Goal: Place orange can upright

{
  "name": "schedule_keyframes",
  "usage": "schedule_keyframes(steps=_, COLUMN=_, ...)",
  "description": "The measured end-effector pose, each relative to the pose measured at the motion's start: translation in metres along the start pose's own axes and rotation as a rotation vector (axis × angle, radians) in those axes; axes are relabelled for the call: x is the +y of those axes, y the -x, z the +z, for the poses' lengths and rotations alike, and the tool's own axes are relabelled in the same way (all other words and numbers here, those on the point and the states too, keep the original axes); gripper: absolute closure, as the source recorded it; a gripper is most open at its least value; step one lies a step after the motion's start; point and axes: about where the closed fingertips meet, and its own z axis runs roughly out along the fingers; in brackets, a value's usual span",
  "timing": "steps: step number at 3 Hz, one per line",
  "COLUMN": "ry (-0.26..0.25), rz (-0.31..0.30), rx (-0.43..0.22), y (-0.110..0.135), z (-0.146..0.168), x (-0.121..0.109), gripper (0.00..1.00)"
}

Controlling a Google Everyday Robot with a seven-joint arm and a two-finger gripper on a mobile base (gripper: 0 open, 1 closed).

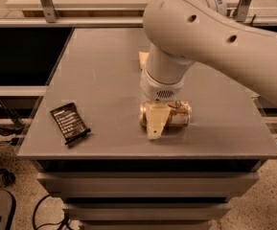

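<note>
Grey bench point(104, 71), orange can point(178, 114) lying on its side near the front edge, claw point(155, 119) down over it (grip cannot be told), black packet point(70, 122) well apart.

Warm amber light from above gives the grey worktop point(99, 75) a dull sheen. The cream gripper point(158, 119), low near the middle over the shiny copper-orange can point(180, 114), throws only a faint, close shadow.
</note>
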Motion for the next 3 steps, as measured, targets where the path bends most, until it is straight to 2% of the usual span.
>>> schedule_keyframes(steps=2, ry=-0.005, rz=-0.017, rx=0.009, y=-0.007, z=-0.012, x=-0.007, gripper=0.64)
schedule_keyframes(steps=3, ry=-0.004, rz=-0.038, rx=-0.003, y=-0.001, z=-0.024, x=-0.010, gripper=0.87)
